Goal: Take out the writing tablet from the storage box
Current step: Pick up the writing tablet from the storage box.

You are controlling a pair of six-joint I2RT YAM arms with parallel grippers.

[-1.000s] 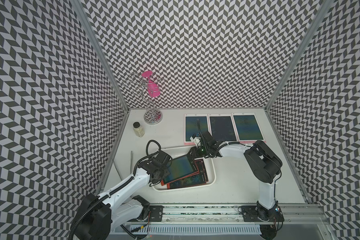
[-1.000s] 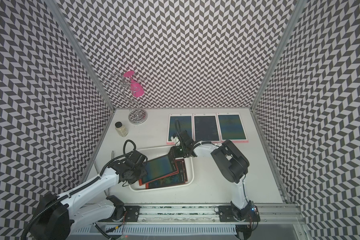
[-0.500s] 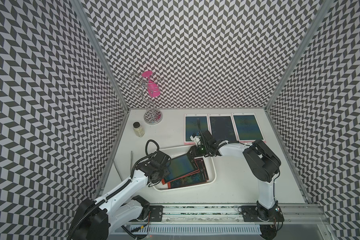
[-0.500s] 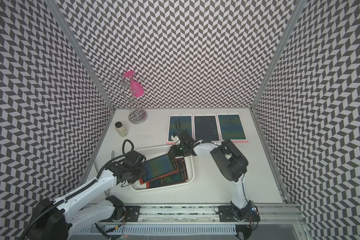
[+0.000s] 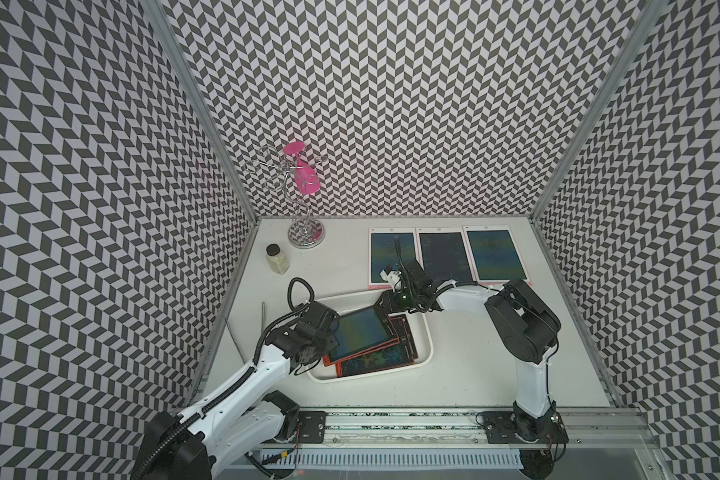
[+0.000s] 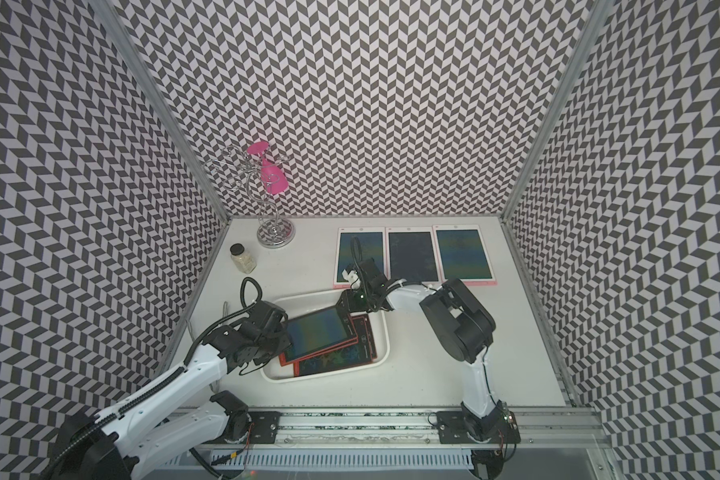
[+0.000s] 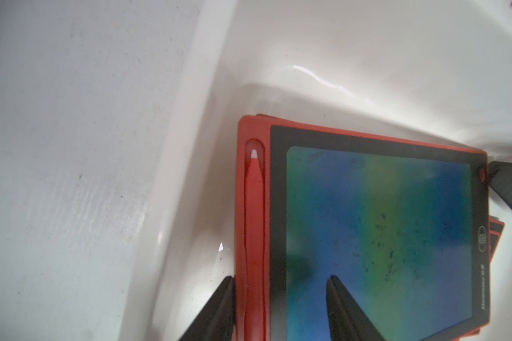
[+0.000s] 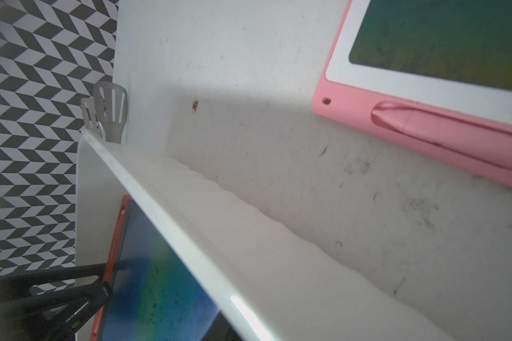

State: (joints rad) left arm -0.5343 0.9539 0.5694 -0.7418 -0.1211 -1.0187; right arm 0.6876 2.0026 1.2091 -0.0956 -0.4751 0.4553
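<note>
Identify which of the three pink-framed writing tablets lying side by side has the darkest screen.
The middle pink-framed writing tablet: its screen is nearly black; both neighbours show blue-green.

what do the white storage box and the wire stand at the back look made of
The storage box looks like glossy moulded plastic: smooth rounded walls with a glare streak. The wire stand looks like polished metal, perhaps chromed: thin silvery wire, mirror-like round base.

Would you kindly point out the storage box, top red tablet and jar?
storage box [image 5: 425,345]: in a top view, on its bare rim.
top red tablet [image 5: 360,334]: in a top view, on its screen centre.
jar [image 5: 278,264]: in a top view, on its body.
</note>
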